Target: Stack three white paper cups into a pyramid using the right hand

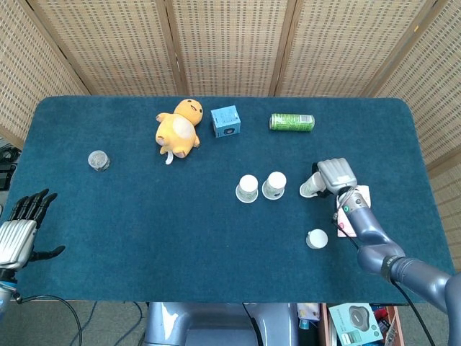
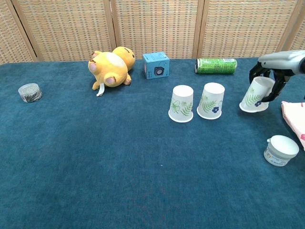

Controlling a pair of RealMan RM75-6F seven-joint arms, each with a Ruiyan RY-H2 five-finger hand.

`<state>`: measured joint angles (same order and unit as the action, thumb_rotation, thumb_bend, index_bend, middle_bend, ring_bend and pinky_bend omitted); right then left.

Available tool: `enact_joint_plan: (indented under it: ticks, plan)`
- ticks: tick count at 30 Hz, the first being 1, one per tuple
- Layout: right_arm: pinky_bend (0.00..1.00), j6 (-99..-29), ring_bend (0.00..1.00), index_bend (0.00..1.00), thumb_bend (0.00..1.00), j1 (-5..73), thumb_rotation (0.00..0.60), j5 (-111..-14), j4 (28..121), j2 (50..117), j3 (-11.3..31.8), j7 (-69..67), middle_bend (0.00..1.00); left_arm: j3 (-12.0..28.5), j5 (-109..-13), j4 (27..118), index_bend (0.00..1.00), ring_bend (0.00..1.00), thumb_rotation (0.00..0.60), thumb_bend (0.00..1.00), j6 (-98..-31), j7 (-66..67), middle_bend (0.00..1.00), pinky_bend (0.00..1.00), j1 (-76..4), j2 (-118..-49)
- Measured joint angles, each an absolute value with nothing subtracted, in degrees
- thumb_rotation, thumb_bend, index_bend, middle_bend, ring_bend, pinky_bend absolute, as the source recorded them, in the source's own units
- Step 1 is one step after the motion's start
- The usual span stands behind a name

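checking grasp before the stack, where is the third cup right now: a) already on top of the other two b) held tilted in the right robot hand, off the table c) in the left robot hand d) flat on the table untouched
b: the right robot hand grips the third cup, tilted and lifted off the table, beside the two standing cups.

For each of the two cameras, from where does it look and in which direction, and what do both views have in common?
Head view: sits high above the near edge, looks steeply down on the blue table; shows the left hand at the near left corner and the right hand gripping a paper cup.
Chest view: sits low at the near edge, looks across toward the wicker screen; only the right hand shows.
Shared: right hand with held cup, two standing cups, plush toy, blue box, green can.
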<state>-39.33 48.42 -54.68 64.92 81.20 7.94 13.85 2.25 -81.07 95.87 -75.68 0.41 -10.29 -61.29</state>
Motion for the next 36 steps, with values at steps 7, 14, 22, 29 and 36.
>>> enact_joint_plan:
  ticks: [7,14,22,29,36]
  plan:
    - [0.53,-44.1,0.44,0.5,0.44,47.4,0.6,-55.8,80.2,71.8,9.2,16.3,0.54,2.1,-81.7,96.2,0.0,0.0,0.6,0.09,-75.6,-1.3,0.0,0.0,-10.3,-60.5]
    - [0.53,-48.6,0.44,0.5,0.46,49.4,0.6,-53.0,98.3,63.3,12.3,24.5,0.54,2.1,-82.0,96.2,0.0,0.0,0.6,0.09,-75.9,-2.0,0.0,0.0,-10.3,-60.2]
    - [0.53,-50.7,0.44,0.5,0.46,59.0,0.6,-41.8,100.8,68.8,14.7,34.5,0.54,2.2,-81.1,96.0,0.0,0.0,0.6,0.09,-75.6,-2.3,0.0,0.0,-10.2,-60.2]
    - [0.53,-51.6,0.44,0.5,0.47,64.6,0.6,-33.8,94.8,78.0,14.5,38.8,0.54,2.2,-80.7,95.8,0.0,0.0,0.6,0.09,-75.1,-3.0,0.0,0.0,-10.3,-60.0]
    - [0.53,-51.7,0.44,0.5,0.47,66.4,0.6,-31.2,89.6,80.9,13.4,39.7,0.54,2.3,-80.5,95.4,0.0,0.0,0.6,0.09,-74.6,-3.8,0.0,0.0,-10.5,-59.9]
